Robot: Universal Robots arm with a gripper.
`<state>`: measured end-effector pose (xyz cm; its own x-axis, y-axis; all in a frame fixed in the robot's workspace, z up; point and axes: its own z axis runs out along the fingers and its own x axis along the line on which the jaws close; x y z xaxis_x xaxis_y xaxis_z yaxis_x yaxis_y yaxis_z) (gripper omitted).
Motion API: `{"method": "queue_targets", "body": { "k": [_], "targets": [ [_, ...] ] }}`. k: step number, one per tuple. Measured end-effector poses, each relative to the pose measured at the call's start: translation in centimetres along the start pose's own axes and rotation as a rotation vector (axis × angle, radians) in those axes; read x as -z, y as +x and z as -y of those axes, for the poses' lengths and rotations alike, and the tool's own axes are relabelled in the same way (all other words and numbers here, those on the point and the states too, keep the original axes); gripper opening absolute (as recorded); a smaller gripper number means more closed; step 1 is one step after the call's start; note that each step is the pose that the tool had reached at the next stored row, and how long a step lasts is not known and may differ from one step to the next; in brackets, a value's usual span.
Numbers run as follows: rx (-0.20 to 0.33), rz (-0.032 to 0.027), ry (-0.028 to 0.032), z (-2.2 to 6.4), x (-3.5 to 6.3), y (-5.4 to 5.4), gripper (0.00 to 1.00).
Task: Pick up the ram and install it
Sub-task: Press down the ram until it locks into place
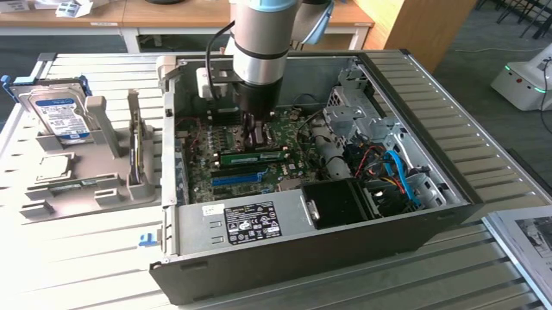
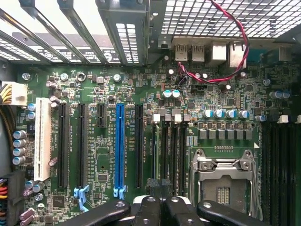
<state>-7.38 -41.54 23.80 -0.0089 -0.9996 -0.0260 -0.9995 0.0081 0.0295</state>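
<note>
Ram: a long green stick lying flat along the motherboard in the exterior view, seated lengthwise among the slots, just above the blue slot strip.
Ram versus claw: the claw stands directly over the ram's middle, its tip just above the stick's upper edge; whether they touch cannot be told.
Claw state: fingers drawn fully together, nothing between them; in the wrist view the black fingers meet side by side at the picture's edge over the board.
Arm: grey column coming down from above into the open case, black wrist section below it.
Blue slot strip: bright blue, parallel to the ram, on the side nearer the power supply; in the wrist view it runs as a long blue bar between black slots.
Processor socket: bare metal frame, beside the black memory slots.
Motherboard: green, with capacitors and a red-and-black wire looping near the rear ports.
Case: black tower lying on its side, lid off, power supply with a white label at the near end, blue cables at the exterior view's right.
Tabletop: slatted, pale; on the exterior view's left a grey holder carries a hard drive standing upright.
</note>
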Motion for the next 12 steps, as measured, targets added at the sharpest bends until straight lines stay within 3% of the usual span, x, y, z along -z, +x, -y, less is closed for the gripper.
{"method": "queue_targets", "body": {
  "k": [12],
  "targets": [
    [0.000,0.0000,0.0000,0.01,-0.48,0.01,0.10]
  ]
}}
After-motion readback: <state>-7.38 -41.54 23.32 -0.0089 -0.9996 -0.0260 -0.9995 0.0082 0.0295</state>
